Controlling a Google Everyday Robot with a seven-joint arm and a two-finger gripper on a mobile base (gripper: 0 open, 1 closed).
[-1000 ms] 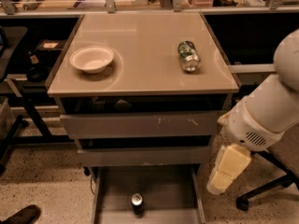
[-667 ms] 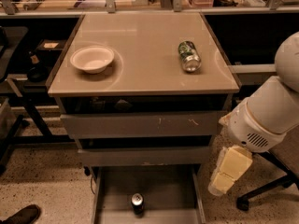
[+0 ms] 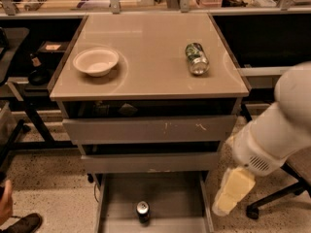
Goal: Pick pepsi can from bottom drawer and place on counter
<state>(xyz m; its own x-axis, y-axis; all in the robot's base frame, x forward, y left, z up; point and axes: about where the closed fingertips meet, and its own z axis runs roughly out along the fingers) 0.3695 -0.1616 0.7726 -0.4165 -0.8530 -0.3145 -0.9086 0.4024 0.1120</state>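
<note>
pepsi can: you see it upright, dark, silver top up, mid-width on the drawer floor | bottom drawer: pulled open, flat grey tray | desk: glossy beige, above the drawers | tool: low, outside the drawer's right rail, apart from your can

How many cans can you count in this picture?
2: the pepsi can stands in the bottom drawer; a green can lies on the counter. The gripper hangs beside the drawer. Others may be hidden.
</note>
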